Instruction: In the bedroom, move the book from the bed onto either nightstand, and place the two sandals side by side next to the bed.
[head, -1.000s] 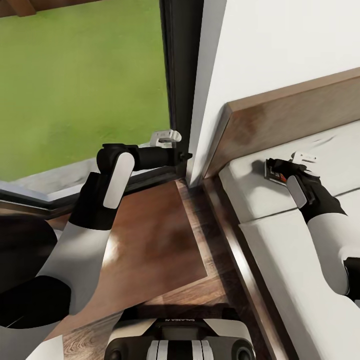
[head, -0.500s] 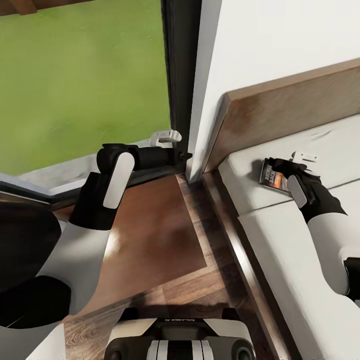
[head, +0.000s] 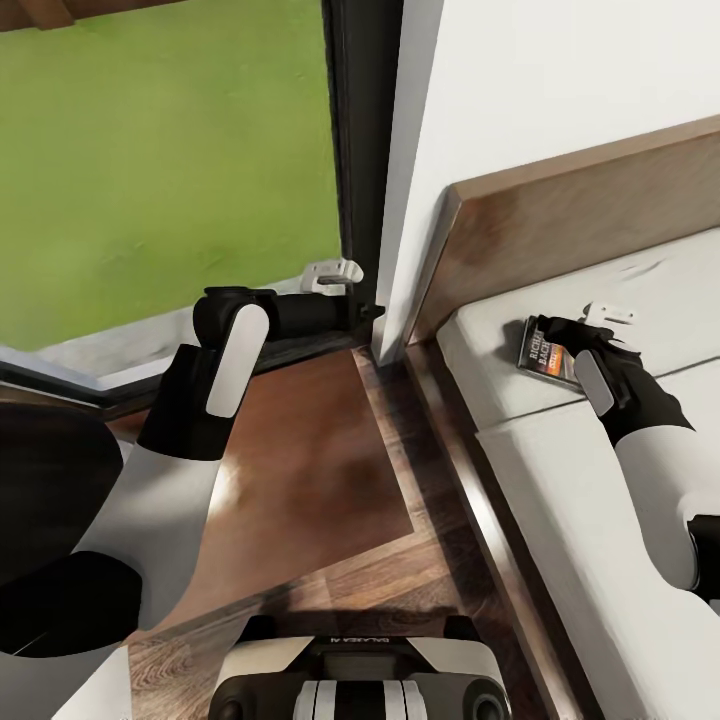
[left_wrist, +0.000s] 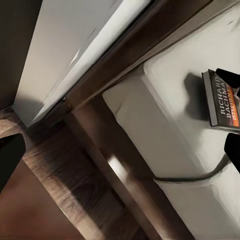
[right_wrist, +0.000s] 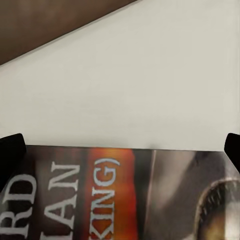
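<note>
Book step, clearly, not the sandals yet. Right gripper (head: 553, 338) at the book (head: 545, 355), over the bed (head: 560, 520), up near the headboard (head: 560, 225) end and not far in from the mattress edge on the window side. Can't honestly tell if it's clamped: in the right wrist view, two dark fingertips (right_wrist: 11, 150) sitting at the book's (right_wrist: 120, 200) two ends, straddling its far edge, cover lettering and orange band huge in frame, so close in and spread about as wide as the book, but whether pressing or just bracketing, no idea. Same in the left wrist view: one dark finger of the right gripper at the book (left_wrist: 219, 100), with a shadow next to it. Whether already grasped or right at the closing, can't say. Left gripper (head: 335, 272) parked out over the floor by the window (head: 170, 170) and wall corner, holding nothing, looks open-ish. Next up, presumably: firm hold on that thin paperback, carry it away from the bed, set down on the nightstand top. Tricky bit likely the grip itself, a thin flat book, easy to slide.
</note>
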